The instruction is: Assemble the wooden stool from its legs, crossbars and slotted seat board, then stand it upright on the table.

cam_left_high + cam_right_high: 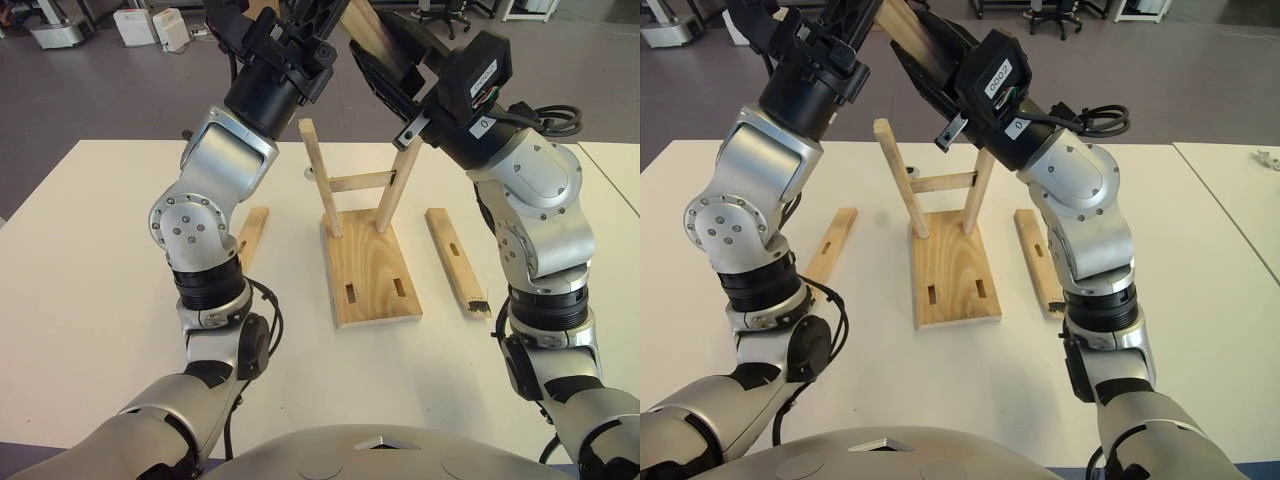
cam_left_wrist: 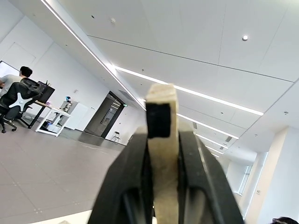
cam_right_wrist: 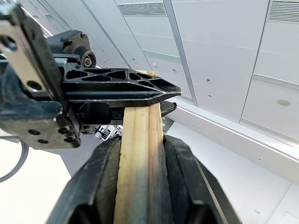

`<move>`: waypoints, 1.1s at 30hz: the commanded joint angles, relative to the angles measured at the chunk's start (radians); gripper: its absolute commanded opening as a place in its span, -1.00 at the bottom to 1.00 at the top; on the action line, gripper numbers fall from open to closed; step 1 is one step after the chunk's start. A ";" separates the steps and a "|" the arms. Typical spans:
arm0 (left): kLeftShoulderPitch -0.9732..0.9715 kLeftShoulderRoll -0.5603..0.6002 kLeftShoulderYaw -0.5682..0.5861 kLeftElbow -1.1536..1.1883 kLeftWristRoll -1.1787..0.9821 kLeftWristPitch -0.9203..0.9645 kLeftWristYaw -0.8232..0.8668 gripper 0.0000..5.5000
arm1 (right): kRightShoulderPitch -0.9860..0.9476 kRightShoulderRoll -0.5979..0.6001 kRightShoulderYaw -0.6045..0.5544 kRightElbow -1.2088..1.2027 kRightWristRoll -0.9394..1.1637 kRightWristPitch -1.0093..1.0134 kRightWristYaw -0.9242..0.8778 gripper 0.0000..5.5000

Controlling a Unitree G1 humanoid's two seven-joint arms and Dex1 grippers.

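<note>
The slotted seat board (image 1: 368, 275) lies flat mid-table. Two legs (image 1: 320, 180) (image 1: 396, 190), joined by a crossbar (image 1: 360, 182), stand tilted in its far slots. One loose wooden piece (image 1: 252, 232) lies to the board's left, and a slotted one (image 1: 455, 258) lies to its right. Both arms are raised above the table's far side and hold one wooden bar (image 1: 902, 24) between them. My left gripper (image 2: 162, 137) is shut on the bar's end, which has a black mark. My right gripper (image 3: 142, 151) is shut on the same bar, close to the left gripper's black fingers (image 3: 117, 86).
The white table (image 1: 90, 260) has bare surface at the left and in front of the board. A second table (image 1: 615, 165) adjoins on the right. Grey floor with office chairs and boxes lies beyond the far edge.
</note>
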State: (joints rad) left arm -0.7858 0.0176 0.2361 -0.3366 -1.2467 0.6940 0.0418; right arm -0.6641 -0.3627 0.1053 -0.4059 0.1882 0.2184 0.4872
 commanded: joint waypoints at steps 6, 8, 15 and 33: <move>0.411 0.371 0.173 -0.052 0.233 -0.042 -0.164 -0.85 | 0.292 -0.106 -0.177 0.020 -0.020 0.051 -0.026 0.00; 0.541 0.401 0.187 0.028 0.348 -0.124 -0.245 -0.85 | 0.364 -0.127 -0.218 0.108 -0.064 0.005 -0.054 0.00; 0.583 0.297 0.151 0.354 0.492 -0.310 -0.367 -0.85 | 0.427 -0.097 -0.223 0.408 -0.159 -0.161 -0.140 0.00; 0.726 0.292 0.020 0.535 0.822 -0.473 -0.392 -0.85 | 0.449 -0.077 -0.173 0.479 -0.215 -0.267 -0.146 0.00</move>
State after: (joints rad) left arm -0.1481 0.2939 0.2987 0.1439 -0.5251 0.1926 -0.3750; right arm -0.2267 -0.4231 -0.0655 0.0670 -0.0152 -0.0442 0.3388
